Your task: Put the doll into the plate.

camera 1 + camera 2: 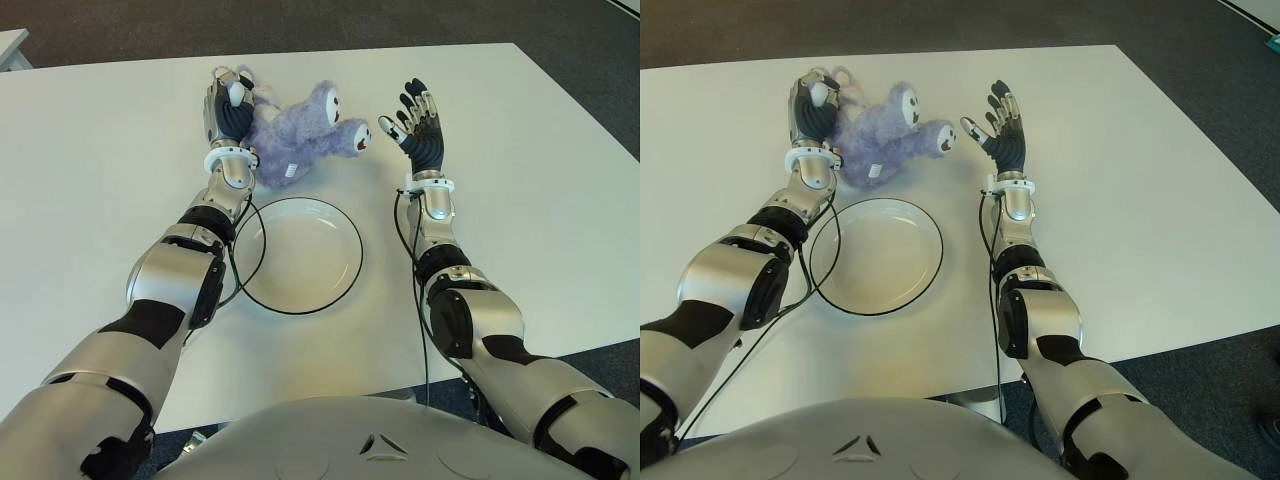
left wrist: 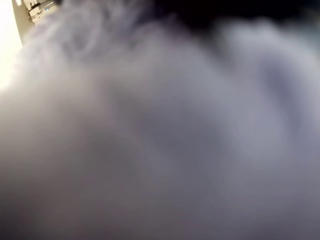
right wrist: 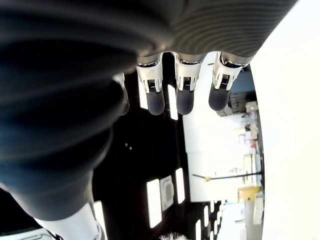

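A fluffy purple doll [image 1: 300, 135] lies on the white table [image 1: 520, 180], just beyond the plate. My left hand [image 1: 228, 108] is at the doll's left side with its fingers curled into the fur. Purple fur of the doll [image 2: 160, 140] fills the left wrist view. The white plate [image 1: 300, 255] with a dark rim sits between my forearms, nearer to me than the doll, and holds nothing. My right hand [image 1: 418, 125] is raised to the right of the doll, a small gap away, fingers [image 3: 183, 97] spread and holding nothing.
Black cables [image 1: 405, 235] run along both forearms, one looping beside the plate. Dark floor [image 1: 580, 60] lies past the table's far and right edges. A corner of another white surface [image 1: 12, 45] shows at the far left.
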`<state>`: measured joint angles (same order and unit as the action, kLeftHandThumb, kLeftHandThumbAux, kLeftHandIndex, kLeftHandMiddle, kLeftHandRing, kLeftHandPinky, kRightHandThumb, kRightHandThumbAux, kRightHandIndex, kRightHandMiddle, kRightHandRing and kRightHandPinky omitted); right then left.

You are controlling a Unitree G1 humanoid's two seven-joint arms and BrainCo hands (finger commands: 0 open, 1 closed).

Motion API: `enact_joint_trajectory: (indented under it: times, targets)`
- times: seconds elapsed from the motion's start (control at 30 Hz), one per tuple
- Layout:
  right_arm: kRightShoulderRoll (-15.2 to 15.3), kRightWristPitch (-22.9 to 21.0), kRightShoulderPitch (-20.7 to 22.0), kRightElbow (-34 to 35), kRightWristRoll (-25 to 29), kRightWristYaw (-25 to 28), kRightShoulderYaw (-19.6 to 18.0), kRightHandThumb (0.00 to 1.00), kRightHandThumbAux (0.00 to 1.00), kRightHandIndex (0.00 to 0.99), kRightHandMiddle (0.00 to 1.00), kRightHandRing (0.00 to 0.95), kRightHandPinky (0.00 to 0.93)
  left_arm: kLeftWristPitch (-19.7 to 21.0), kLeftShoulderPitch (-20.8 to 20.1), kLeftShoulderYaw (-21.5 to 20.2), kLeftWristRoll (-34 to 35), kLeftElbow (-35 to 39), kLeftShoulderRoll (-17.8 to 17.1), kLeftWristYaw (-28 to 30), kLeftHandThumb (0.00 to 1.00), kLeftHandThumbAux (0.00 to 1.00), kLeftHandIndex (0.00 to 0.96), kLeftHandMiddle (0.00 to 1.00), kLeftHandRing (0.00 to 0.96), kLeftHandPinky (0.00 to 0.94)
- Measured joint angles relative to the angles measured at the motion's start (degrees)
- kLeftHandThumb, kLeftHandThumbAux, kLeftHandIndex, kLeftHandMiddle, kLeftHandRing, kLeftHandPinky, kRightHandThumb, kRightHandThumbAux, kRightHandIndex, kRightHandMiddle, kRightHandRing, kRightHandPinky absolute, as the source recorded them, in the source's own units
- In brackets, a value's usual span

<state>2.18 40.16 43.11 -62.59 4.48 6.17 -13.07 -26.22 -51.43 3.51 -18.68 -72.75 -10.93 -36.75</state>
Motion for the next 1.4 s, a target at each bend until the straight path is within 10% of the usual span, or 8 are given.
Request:
enact_joint_trajectory:
  times: [1.4]
  targets:
    - [-0.42, 0.05, -0.42, 1.67, 0.30, 0.41, -0.69, 0.237, 0.822, 0.081, 0.091, 0.070, 0.066, 2.28, -1.33, -5.20, 6.59, 0.07, 0.36, 6.04, 0.748, 0.693, 0.443, 0.865, 0.876, 0.875]
